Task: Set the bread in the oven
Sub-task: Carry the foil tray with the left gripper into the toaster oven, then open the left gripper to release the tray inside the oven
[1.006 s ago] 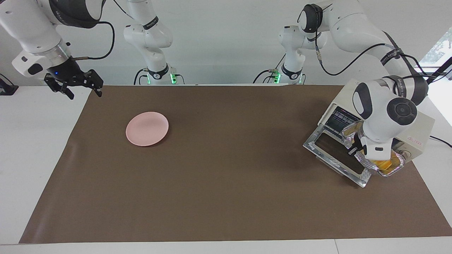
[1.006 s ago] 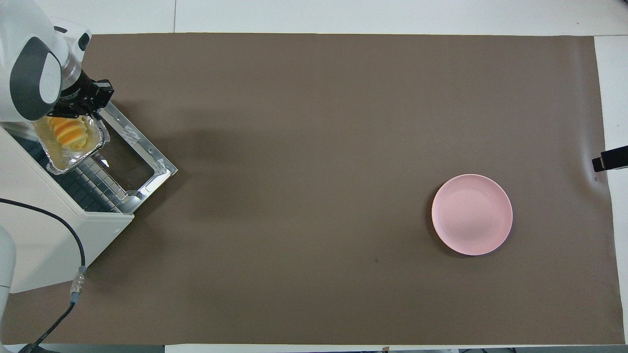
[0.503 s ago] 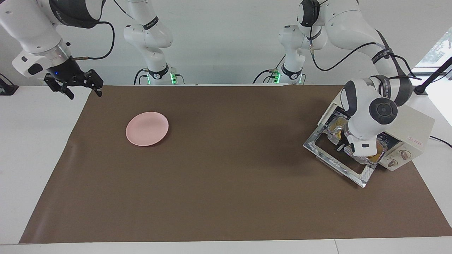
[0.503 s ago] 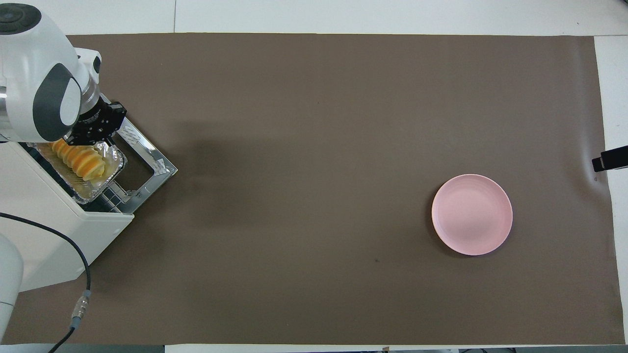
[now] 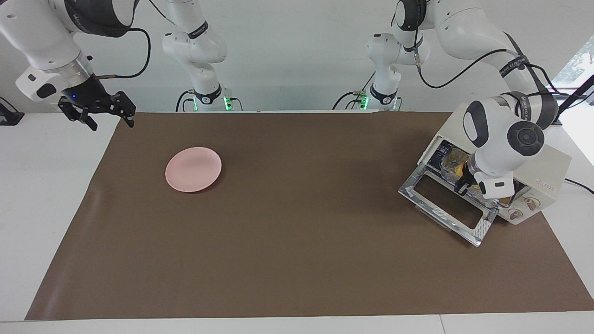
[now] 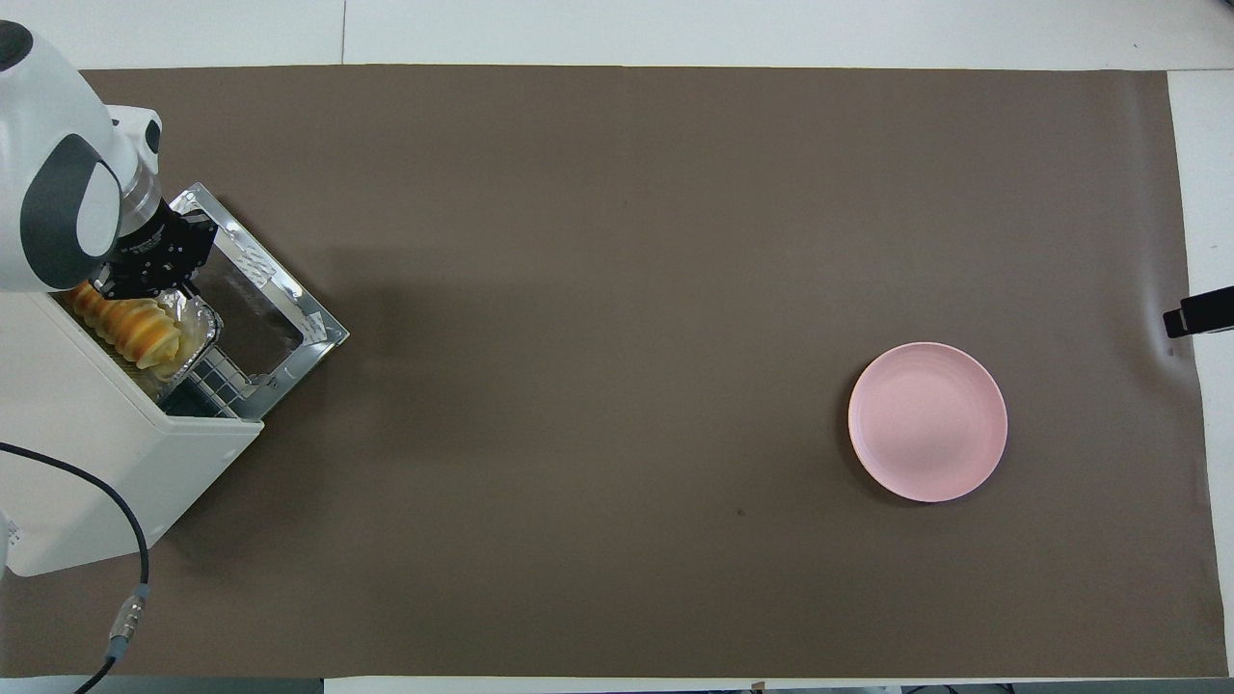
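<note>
The cream-white oven stands at the left arm's end of the table with its glass door dropped open. The golden ridged bread lies in a crinkled foil tray that rests on the rack, mostly inside the oven mouth. My left gripper is at the oven opening, over the door, shut on the tray's rim; in the overhead view it sits at the tray's end. My right gripper hangs open and empty in the air over the table's edge at the right arm's end and waits.
A round pink plate lies on the brown mat toward the right arm's end, and shows in the overhead view. The oven's cable trails off beside the oven. Two knobs sit on the oven's front.
My left gripper has swung the foil tray with the bread from above the open door into the oven mouth and pushed it deeper onto the rack. The right arm has not moved.
</note>
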You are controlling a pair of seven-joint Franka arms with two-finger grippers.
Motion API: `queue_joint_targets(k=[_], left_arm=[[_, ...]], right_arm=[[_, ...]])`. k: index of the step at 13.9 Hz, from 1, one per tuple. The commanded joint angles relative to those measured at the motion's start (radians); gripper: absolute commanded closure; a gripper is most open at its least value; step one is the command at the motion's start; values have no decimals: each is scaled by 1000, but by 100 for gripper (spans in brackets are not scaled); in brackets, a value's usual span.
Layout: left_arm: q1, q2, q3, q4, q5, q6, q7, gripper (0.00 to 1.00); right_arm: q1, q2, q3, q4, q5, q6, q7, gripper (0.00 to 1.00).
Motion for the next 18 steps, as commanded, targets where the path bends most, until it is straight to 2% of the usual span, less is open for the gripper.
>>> queue_joint_targets(k=[1,11,12,13,14,18], left_arm=[[-9,-58,1,-93,21,39,-36,100],[-8,-77,1,-138,48,68,-40,100],[-8,-78,1,-141,48,80,-26,97],[-8,-78,1,-141,48,85,-24,53],[-8,-78,1,-139,50,91,-18,1],[-8,-77,-1,-138,50,128,102,0]], right_arm=[[-11,-14,9,-8,-2,-10,-7,0],[-11,-14,9,-8,-2,-10,-7,0],[-11,-14,9,-8,-2,-10,-7,0],[-11,-14,9,-10,-2,-10,-7,0],[-11,-14,9,-10,-2,-10,-7,0],[-11,-14,9,-8,-2,-10,-7,0]])
